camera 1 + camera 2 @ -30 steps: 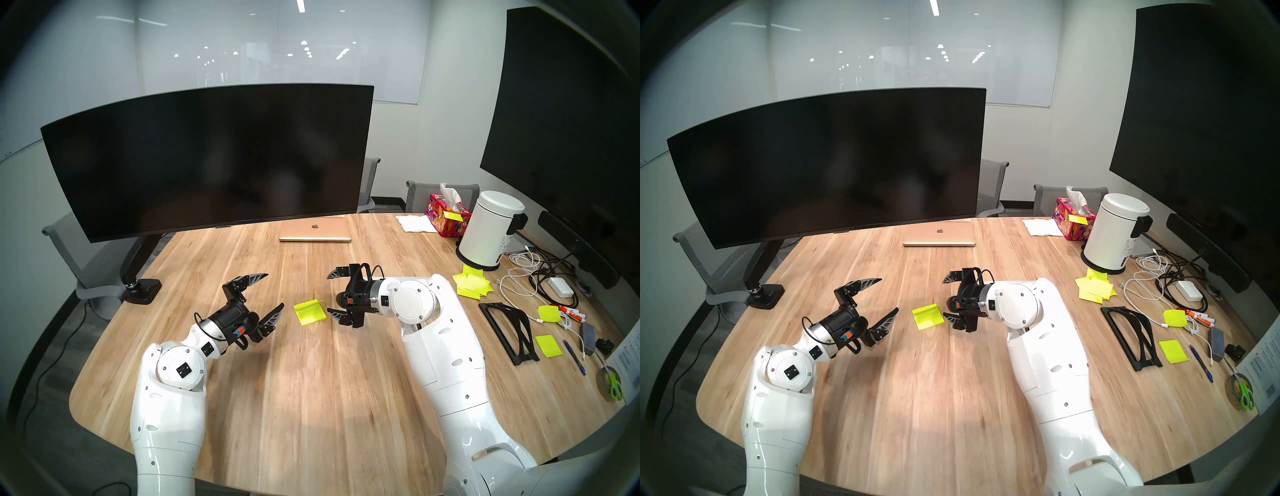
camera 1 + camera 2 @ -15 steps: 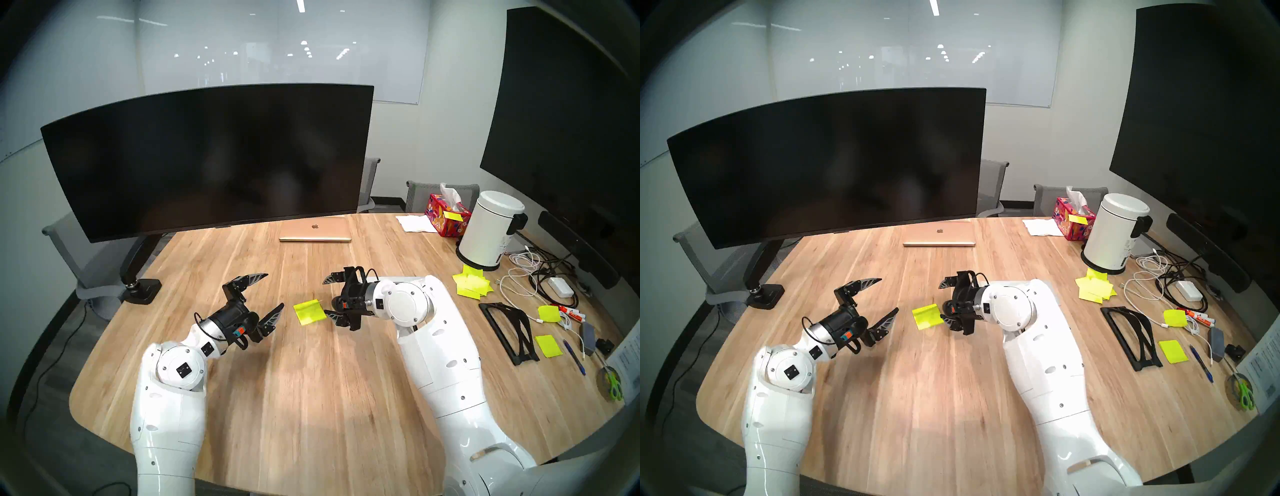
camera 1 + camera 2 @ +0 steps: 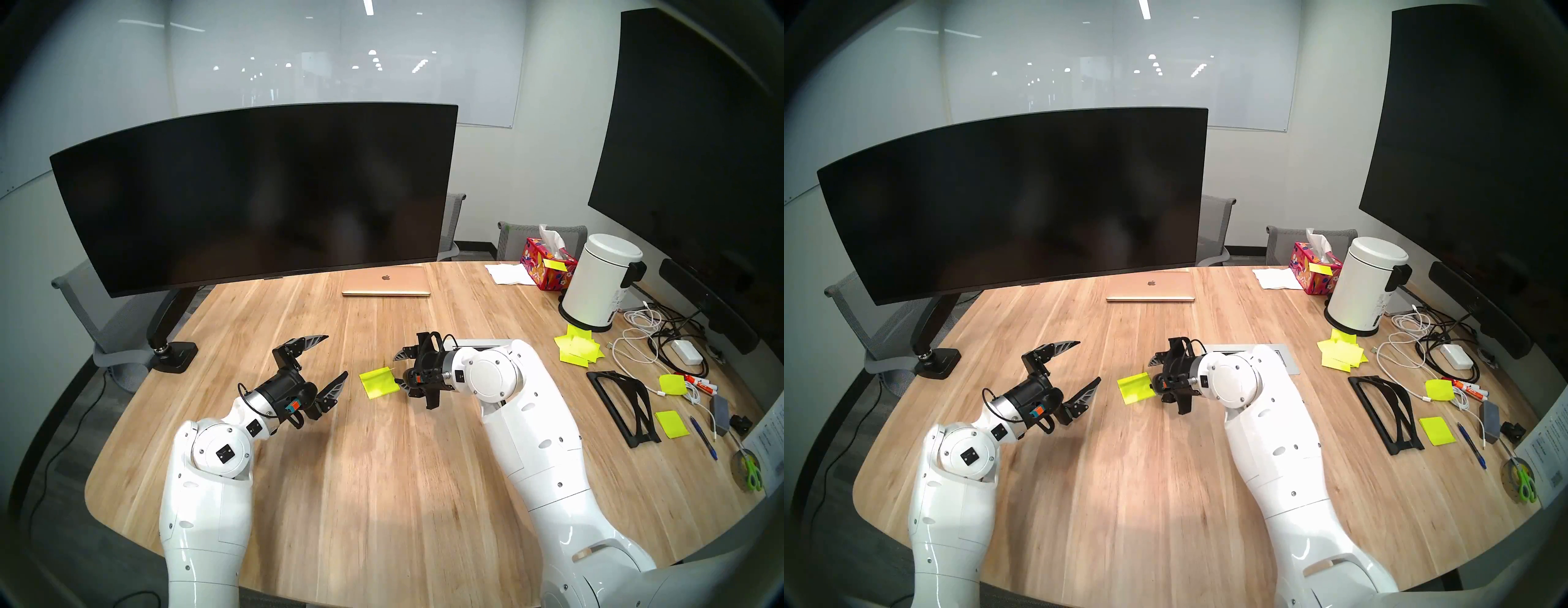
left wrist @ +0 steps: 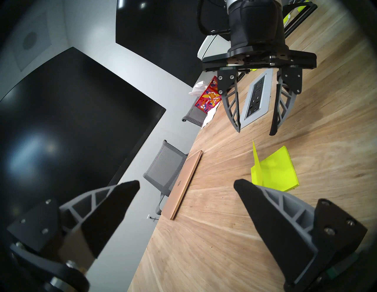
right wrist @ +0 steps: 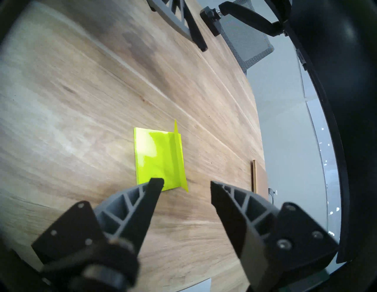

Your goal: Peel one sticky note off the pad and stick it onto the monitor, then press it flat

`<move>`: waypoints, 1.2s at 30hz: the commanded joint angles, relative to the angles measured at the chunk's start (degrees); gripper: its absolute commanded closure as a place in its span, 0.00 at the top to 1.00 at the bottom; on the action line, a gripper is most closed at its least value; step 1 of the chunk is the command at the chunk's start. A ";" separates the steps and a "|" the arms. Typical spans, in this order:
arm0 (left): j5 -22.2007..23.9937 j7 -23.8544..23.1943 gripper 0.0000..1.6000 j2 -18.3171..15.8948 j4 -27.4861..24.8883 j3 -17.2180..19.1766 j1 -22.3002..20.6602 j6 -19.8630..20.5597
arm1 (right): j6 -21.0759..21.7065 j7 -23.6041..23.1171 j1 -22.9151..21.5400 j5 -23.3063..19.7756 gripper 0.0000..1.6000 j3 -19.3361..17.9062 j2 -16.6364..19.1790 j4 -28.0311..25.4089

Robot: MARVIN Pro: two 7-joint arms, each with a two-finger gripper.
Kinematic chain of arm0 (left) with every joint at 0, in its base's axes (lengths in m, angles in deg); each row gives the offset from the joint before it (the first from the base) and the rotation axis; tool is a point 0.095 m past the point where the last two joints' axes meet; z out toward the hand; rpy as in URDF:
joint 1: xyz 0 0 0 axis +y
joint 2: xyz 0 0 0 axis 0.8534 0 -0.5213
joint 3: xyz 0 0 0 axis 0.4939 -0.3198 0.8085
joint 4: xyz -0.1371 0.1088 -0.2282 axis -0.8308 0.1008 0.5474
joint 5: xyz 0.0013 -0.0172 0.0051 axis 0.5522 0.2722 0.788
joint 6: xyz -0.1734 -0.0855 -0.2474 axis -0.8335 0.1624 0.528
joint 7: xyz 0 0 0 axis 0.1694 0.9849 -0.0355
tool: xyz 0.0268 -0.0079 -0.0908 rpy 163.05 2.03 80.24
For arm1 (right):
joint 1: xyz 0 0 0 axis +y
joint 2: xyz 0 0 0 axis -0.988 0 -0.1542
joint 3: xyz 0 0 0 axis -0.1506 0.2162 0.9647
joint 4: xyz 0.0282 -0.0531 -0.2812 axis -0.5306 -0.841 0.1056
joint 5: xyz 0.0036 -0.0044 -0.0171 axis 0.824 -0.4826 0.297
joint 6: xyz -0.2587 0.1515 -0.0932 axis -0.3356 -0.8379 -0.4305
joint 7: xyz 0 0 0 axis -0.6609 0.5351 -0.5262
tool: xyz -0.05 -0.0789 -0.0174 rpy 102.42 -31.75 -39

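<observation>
The pad point(image 3: 379, 383) of neon yellow-green notes lies flat on the wooden table, mid-centre; it also shows in the head right view point(image 3: 1136, 387). Its top sticky note point(image 4: 256, 157) has one edge curled upright, also seen in the right wrist view point(image 5: 177, 159). My right gripper point(image 3: 396, 370) is open, low at the pad's right edge, the raised edge just ahead of the gap between its fingers, not touching point(image 5: 184, 182). My left gripper point(image 3: 337, 355) is open and empty, just left of the pad point(image 4: 186, 183). The wide curved monitor point(image 3: 254, 199) stands behind, screen bare.
A closed gold laptop point(image 3: 386, 281) lies under the monitor's right end. A power outlet plate point(image 4: 257, 97) sits in the table behind my right gripper. At the right are a pile of yellow sheets point(image 3: 579, 350), a white canister point(image 3: 602, 282), cables, a black stand point(image 3: 623, 403) and a tall flat screen point(image 3: 700, 140).
My right gripper has moved left and down to the pad's right edge and its jaws have narrowed. The left arm and the pad have not moved.
</observation>
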 commanded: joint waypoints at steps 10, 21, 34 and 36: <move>0.04 0.07 1.00 -0.01 -0.89 0.03 -0.31 -0.06 | -0.39 1.22 -3.42 0.13 0.73 0.43 -1.29 1.94; 0.04 0.06 1.00 0.01 -0.89 0.05 -0.32 -0.08 | -0.90 1.81 -5.06 0.16 0.70 0.68 -1.78 4.53; 0.03 0.04 1.00 0.03 -0.89 0.07 -0.33 -0.09 | -1.21 2.63 -6.26 0.40 0.72 1.08 -2.25 6.80; 0.02 0.04 1.00 0.03 -0.89 0.07 -0.32 -0.09 | -1.27 2.66 -6.28 0.36 0.72 1.12 -2.27 6.86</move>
